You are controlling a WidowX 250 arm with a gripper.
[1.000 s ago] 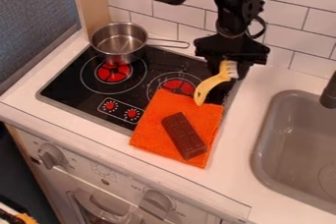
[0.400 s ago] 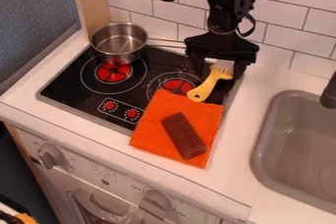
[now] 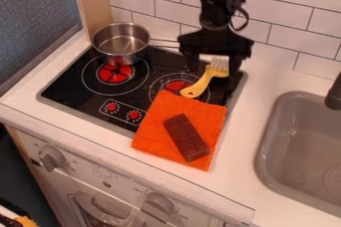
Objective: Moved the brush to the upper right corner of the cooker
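The black gripper (image 3: 213,66) is low over the upper right part of the black cooker (image 3: 77,79), its fingers spread apart. Between them lies the bristle end of the yellow brush (image 3: 206,80), with white bristles pointing toward the wall, close beside the right finger. The brush's handle slants down to the left, its rounded end beside the red right burner, just above the orange cloth. Whether the brush rests fully on the cooker cannot be told.
A steel pot (image 3: 121,43) stands at the cooker's upper left, its handle pointing right toward the gripper. An orange cloth (image 3: 156,132) with a brown chocolate bar (image 3: 186,137) overlaps the cooker's lower right. A grey sink (image 3: 293,146) is at right; a tiled wall (image 3: 293,19) rises behind.
The gripper has shifted left, and its fingers stand wider apart than in the earliest frame. The brush has moved left with it and turned, its handle end now nearer the right burner.
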